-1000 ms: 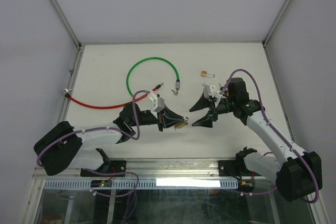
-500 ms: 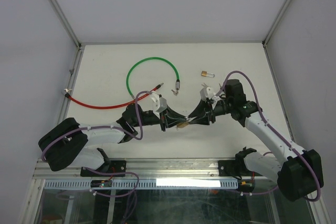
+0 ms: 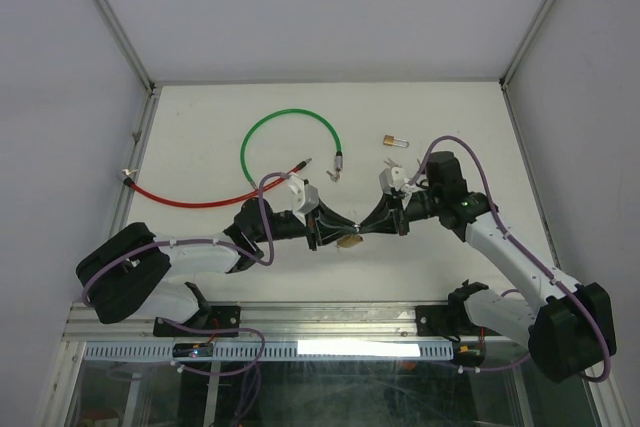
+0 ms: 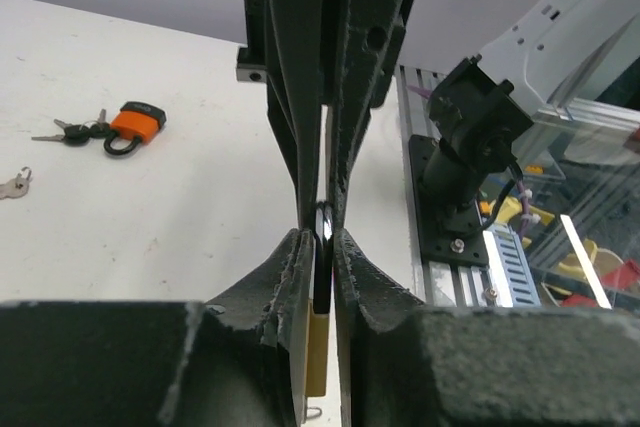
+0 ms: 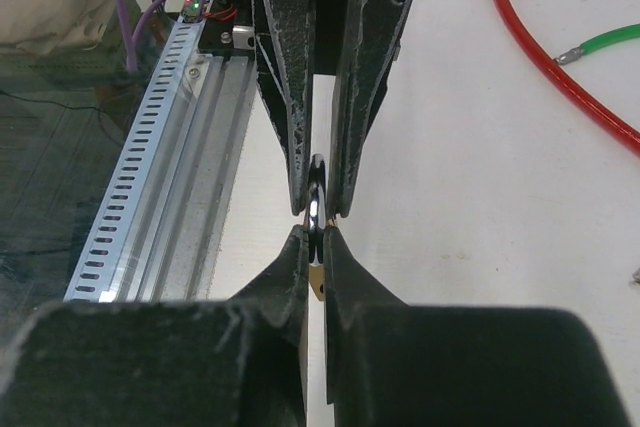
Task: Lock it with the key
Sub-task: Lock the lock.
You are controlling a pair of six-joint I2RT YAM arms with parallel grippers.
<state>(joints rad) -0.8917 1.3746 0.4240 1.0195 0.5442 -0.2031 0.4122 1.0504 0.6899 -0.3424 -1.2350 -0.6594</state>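
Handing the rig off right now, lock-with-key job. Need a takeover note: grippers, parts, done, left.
Left gripper: shut on the brass padlock, at its shackle.
Right gripper: shut on the same padlock, at the shackle end, tip to tip with the left.
Parts: padlock held between the arms near the front of the table. The keys lie on the table beside an orange padlock; neither gripper holds one.
Done: padlock gripped by both.
Left: fetch a key, insert, turn. Cannot tell whether the shackle is seated.
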